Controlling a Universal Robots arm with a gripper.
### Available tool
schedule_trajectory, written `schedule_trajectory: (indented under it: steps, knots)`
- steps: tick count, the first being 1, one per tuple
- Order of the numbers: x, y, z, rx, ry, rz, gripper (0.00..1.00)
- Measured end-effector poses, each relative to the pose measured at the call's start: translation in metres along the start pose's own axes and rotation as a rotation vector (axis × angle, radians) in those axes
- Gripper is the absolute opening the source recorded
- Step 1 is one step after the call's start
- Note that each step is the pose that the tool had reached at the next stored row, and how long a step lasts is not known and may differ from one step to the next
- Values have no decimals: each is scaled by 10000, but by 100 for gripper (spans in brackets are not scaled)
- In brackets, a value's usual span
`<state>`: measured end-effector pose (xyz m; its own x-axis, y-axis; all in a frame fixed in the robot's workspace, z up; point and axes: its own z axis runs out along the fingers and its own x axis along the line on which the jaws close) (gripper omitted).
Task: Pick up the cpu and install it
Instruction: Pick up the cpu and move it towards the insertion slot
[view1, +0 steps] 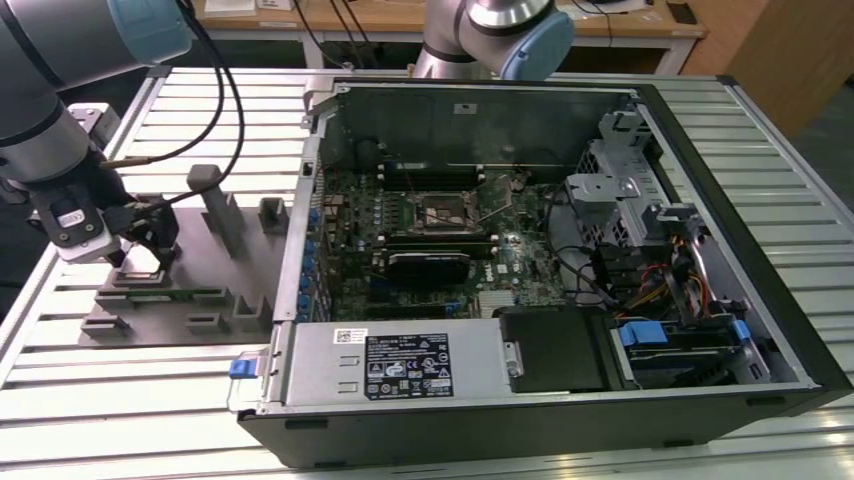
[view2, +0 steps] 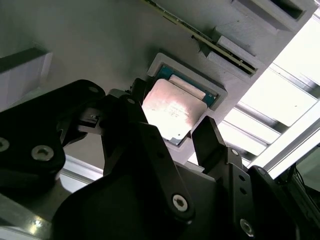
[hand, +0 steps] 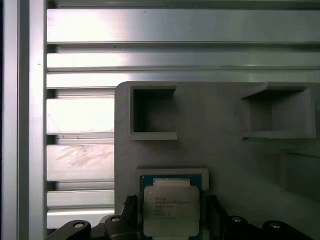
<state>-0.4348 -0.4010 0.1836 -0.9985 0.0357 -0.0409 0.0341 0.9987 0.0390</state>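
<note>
My gripper (view2: 171, 116) is down over the grey tray (hand: 235, 155), jaws spread wide enough to straddle the cpu (hand: 171, 209). One black finger (hand: 131, 211) stands just beside one edge of the chip and the other just beside the opposite edge. In the first wrist view I read a thin gap on each side, so nothing is pinched.

The cpu lies flat in its own shallow square recess, silvery top plate up, with a green board edge showing along one side and the recess's pale raised rim around it. It is not lifted.

Further across the tray in the first wrist view are two square pockets (hand: 152, 114), open-fronted, with nothing in them that I can see. Beyond the tray's edge are the bright aluminium slats of the table (hand: 80, 120).

In the exterior view, the tray sits at that view's left with upright grey posts on it, and my wrist and its cables are bent down over its left end.

Just beside the tray, toward the exterior view's right, is the open computer case (view1: 747, 200) lying on its side. The motherboard (view1: 400, 215) is exposed, and the square metal socket frame (view1: 446, 209) is near its middle. A labelled metal box (view1: 387, 365) lies along the case's near edge.

Farthest back is the base of another arm (view1: 494, 30) and a wooden bench.
</note>
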Motion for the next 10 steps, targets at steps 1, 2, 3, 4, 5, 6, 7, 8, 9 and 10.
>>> schedule_trajectory:
  steps: [1,2,3,4,5,6,7,8,9,10]
  knots:
    - [0,0,0,0,0,0,65]
    - [0,0,-1,0,0,0,65]
    - [0,0,-1,0,0,0,65]
    - [0,0,0,-1,17,0,65]
    - [-1,-1,0,2,66,0,65]
    - [-1,-1,0,3,72,2,65]
    - [0,-1,0,4,77,3,65]
    - [0,0,0,4,80,3,65]
    - [-1,0,0,3,83,3,65]
    - [0,0,0,4,86,4,65]
